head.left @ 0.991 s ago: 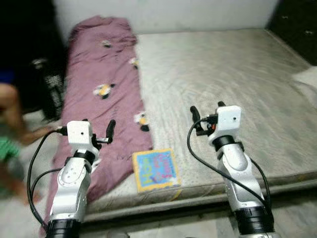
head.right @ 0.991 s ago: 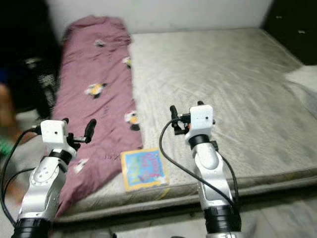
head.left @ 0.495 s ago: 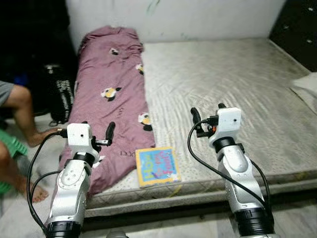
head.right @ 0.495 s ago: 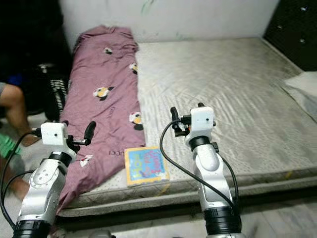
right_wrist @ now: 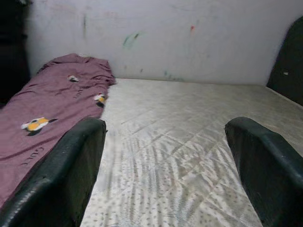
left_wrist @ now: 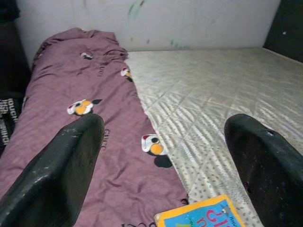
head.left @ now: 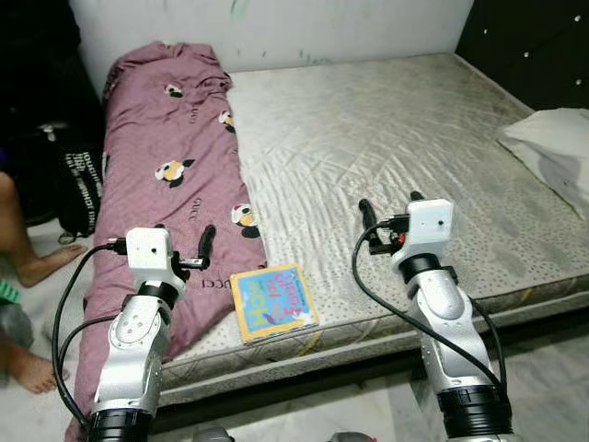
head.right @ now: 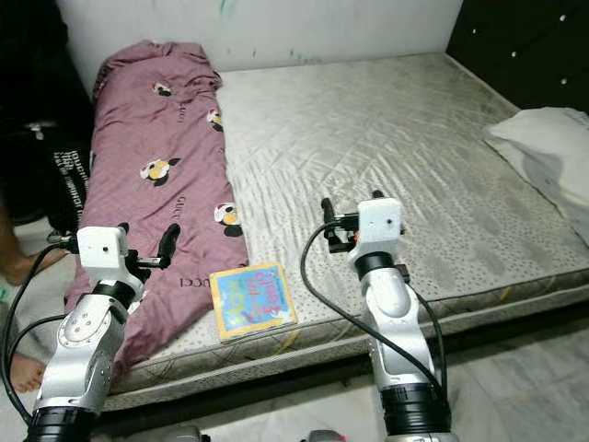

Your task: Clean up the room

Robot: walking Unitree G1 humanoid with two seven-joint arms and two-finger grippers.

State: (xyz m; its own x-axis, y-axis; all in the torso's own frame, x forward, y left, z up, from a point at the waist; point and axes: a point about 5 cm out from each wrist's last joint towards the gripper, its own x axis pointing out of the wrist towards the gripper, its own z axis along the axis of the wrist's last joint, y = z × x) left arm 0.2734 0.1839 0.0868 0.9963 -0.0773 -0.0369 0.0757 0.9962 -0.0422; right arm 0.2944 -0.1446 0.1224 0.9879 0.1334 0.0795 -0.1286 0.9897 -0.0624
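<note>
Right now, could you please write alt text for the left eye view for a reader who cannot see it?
A bare mattress with a purple blanket along its left side and a colourful book at the near edge. Both grippers, left and right, hover open in front. A white pillow lies at right.

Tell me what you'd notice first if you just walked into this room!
First, the long purple blanket with cartoon prints, stretched along the left side of the bare grey quilted mattress. Next, the bright blue and yellow picture book lying flat at the mattress's near edge, beside the blanket. The left gripper and right gripper hover open at that edge, and a white pillow sits at the far right.
</note>
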